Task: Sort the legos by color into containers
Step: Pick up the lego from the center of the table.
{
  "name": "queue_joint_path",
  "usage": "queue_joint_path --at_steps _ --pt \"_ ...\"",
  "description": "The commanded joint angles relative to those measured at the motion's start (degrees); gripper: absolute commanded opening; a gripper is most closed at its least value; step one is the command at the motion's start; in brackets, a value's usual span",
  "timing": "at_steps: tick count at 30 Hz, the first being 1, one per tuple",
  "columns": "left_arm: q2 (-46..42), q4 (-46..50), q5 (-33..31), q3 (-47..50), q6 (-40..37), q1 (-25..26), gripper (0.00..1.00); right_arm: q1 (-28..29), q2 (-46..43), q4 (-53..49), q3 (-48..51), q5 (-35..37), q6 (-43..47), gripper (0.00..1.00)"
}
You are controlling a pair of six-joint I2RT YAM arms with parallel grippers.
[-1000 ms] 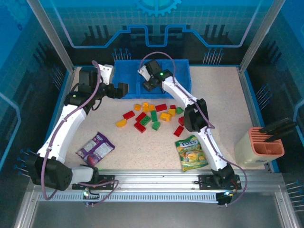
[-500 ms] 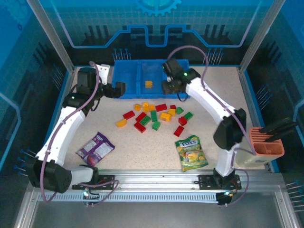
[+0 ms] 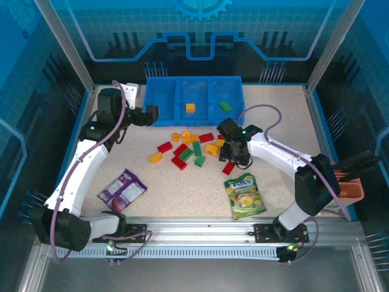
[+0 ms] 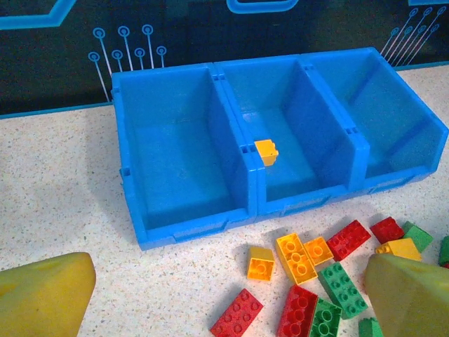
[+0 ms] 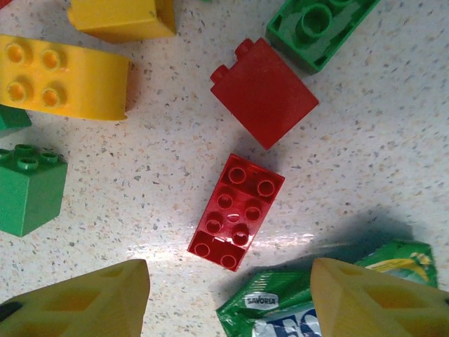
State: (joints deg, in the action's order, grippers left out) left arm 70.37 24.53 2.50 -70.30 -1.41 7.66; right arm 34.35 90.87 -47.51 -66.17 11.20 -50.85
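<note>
Red eight-stud rectangular plastic brick (image 5: 236, 212) is framed just ahead of right gripper (image 5: 228, 270), long axis across closing line; jaws are held apart, empty

One blue rectangular plastic tray (image 3: 161, 100) stands at the far edge of the worktop (image 3: 285, 115), split into three compartments. Two small plastic toy bricks lie in it: one yellow-orange brick (image 3: 191, 107) in the middle compartment and one green brick (image 3: 225, 106) in the right one. Loose on the worktop, at least six yellow-orange bricks (image 3: 155, 158), five red bricks (image 3: 165, 146) and three green bricks (image 3: 186, 154) can be counted; an arm (image 3: 273, 152) covers others. There are two snack bags, one purple packet (image 3: 121, 188) and one green-yellow bag (image 3: 245, 196), and one beige-and-salmon slotted holder (image 3: 351, 190).
</note>
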Motion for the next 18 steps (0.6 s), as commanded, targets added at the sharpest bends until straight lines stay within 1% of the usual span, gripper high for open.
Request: queue_joint_path --at_steps 1,8,18 --pt "-0.8 -1.7 -0.2 1.3 1.0 -0.3 0.99 0.9 0.9 3.2 1.6 -1.7 -4.8 0.64" --pt "-1.5 -1.8 -1.3 1.7 0.1 -0.3 0.99 0.6 5.3 6.5 3.2 -2.2 -6.0 0.66" --pt "-2.1 -2.1 -1.3 2.3 -0.3 -0.3 0.99 -0.2 9.6 7.4 4.3 -1.2 -5.3 0.67"
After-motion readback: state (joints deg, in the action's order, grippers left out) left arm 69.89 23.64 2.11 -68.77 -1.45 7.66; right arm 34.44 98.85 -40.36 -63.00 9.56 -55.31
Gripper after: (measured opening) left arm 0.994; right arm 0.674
